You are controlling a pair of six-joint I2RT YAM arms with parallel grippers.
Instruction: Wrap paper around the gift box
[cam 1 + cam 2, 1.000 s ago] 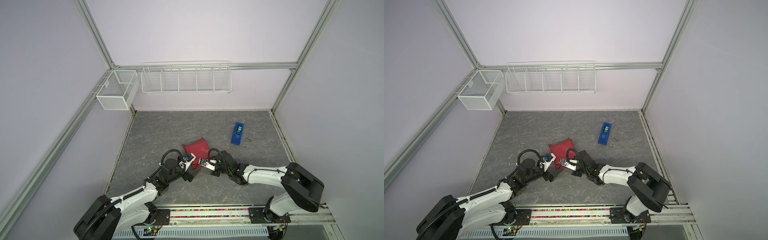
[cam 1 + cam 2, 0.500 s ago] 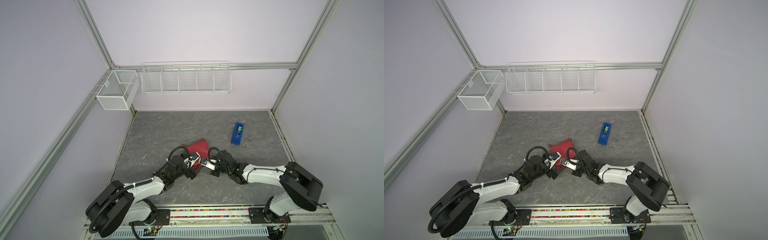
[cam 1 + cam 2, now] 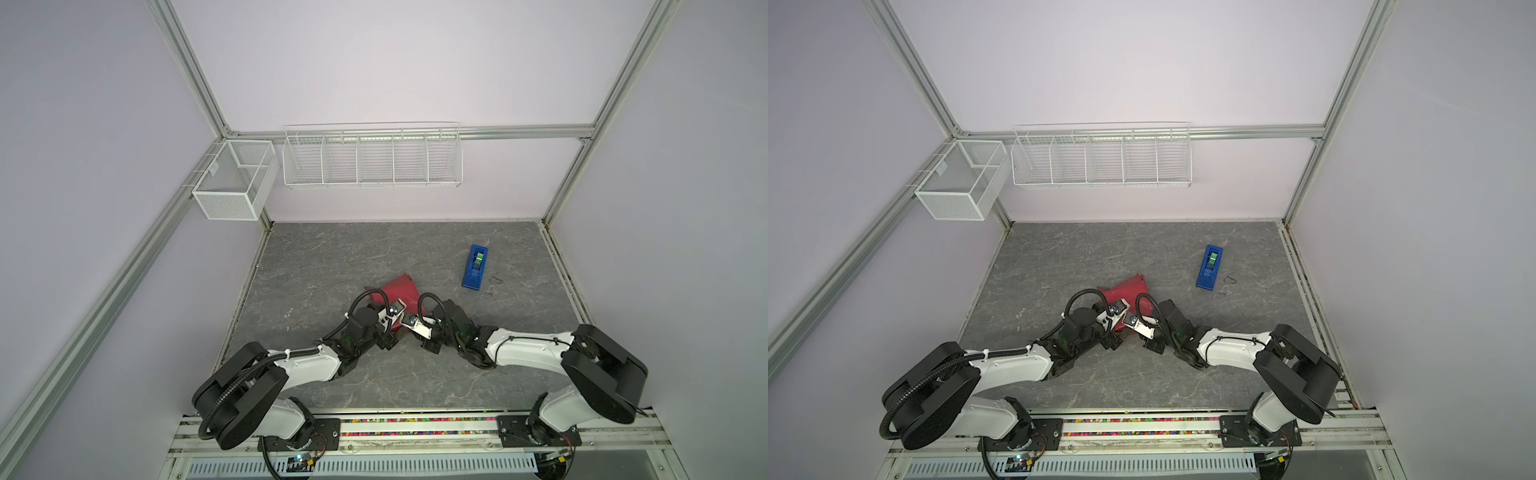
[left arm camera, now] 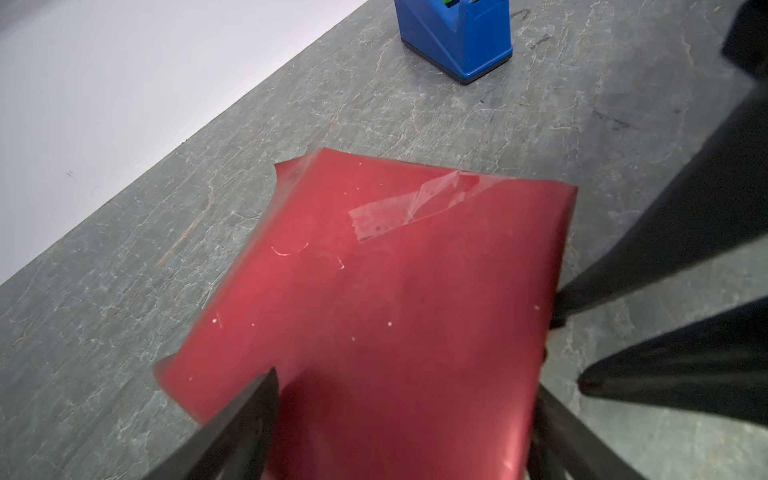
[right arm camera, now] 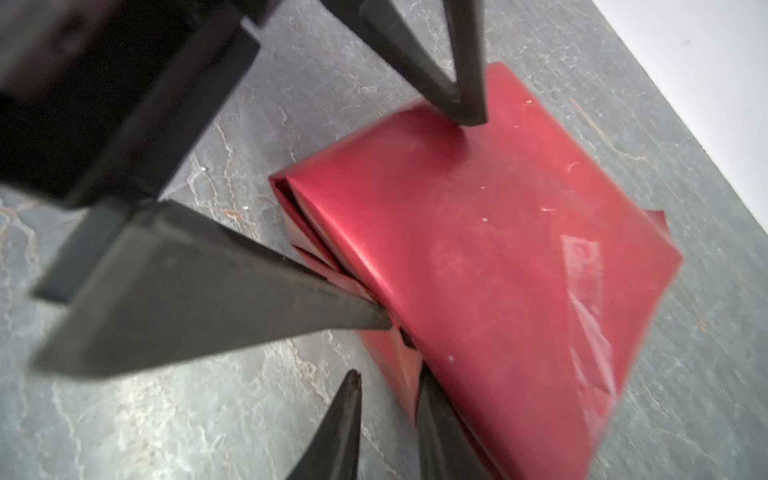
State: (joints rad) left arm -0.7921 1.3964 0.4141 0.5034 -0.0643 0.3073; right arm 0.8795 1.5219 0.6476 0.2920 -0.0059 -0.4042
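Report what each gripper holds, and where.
Left gripper straddles the folded paper, fingertips at opposite sides; whether it clamps cannot be told. Right gripper, jaws slightly apart at the paper's folded end, holds nothing.

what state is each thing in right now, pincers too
paper: folded around the box, taped on top, end flaps loose
gift box: hidden inside the paper
tape dispenser: upright, apart from the paper
left pincer: open, astride the paper
right pincer: slightly open at the folded end
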